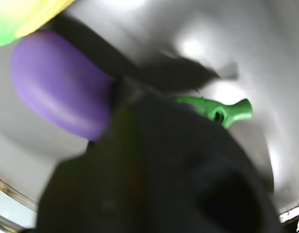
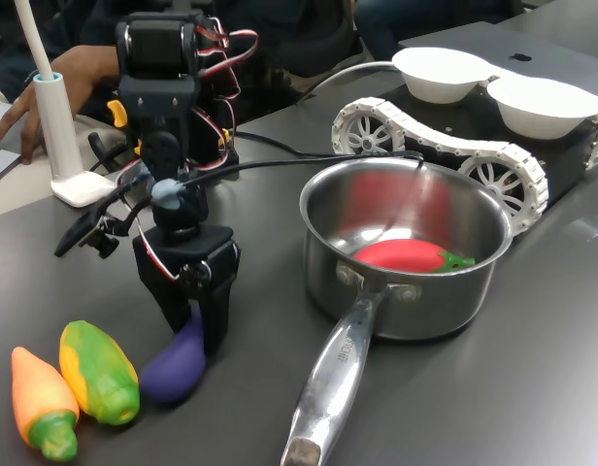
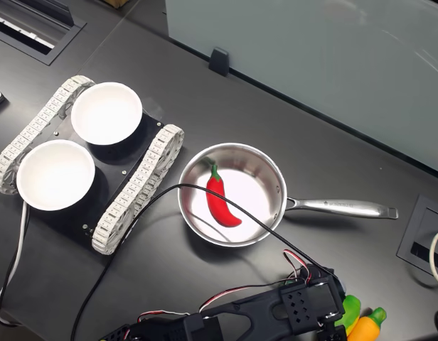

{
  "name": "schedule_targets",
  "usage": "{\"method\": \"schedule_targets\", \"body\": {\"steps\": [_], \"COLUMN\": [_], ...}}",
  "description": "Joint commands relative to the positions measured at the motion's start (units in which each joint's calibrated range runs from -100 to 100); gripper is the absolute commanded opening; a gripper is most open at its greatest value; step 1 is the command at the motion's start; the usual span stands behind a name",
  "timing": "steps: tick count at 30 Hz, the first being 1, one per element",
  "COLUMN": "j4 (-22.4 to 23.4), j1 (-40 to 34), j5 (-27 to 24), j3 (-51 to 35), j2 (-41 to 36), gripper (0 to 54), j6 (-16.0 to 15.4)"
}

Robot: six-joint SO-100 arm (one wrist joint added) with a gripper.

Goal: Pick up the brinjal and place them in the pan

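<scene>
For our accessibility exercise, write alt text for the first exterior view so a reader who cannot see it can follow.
A black gripper reaches down onto a purple brinjal lying on a dark table, beside a yellow-green toy and an orange one. To the first exterior view's right, a steel pan holds a red toy vegetable.

Purple brinjal (image 2: 175, 367), shiny silver pan (image 2: 406, 238), red chilli (image 3: 222, 204), white bowls (image 2: 445, 73)

brinjal (image 2: 173, 369) beside corn (image 2: 100, 371), chilli (image 2: 404, 255) in pan (image 2: 406, 291)

Red chilli (image 3: 222, 200) in pan (image 3: 269, 177), arm (image 3: 276, 309) nr.
</scene>
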Motion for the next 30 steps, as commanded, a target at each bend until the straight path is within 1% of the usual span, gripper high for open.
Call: {"method": "schedule_targets", "body": {"steps": [1, 6, 9, 16, 24, 26, 28, 30], "j4": [4.1, 6.7, 7.4, 7.4, 7.4, 7.2, 6.9, 6.5], "j1": [-1.2, -1.4, -1.7, -1.4, -1.8, -1.3, -0.1, 0.3], "j5": [-0.7, -1.8, -3.1, -6.4, -9.6, -10.7, -11.6, -12.8], "j3": [-8.2, -12.2, -13.5, -13.0, -13.4, -13.2, -13.0, -13.7], "j2": [-8.2, -10.7, -12.3, -17.7, -22.7, -24.2, -25.8, -27.0], "gripper": [0.2, 0.2, 0.2, 0.2, 0.2, 0.2, 0.1, 0.1], "j6": [-1.3, -2.8, -3.4, -5.5, -6.7, -7.6, -9.6, -10.0]}}
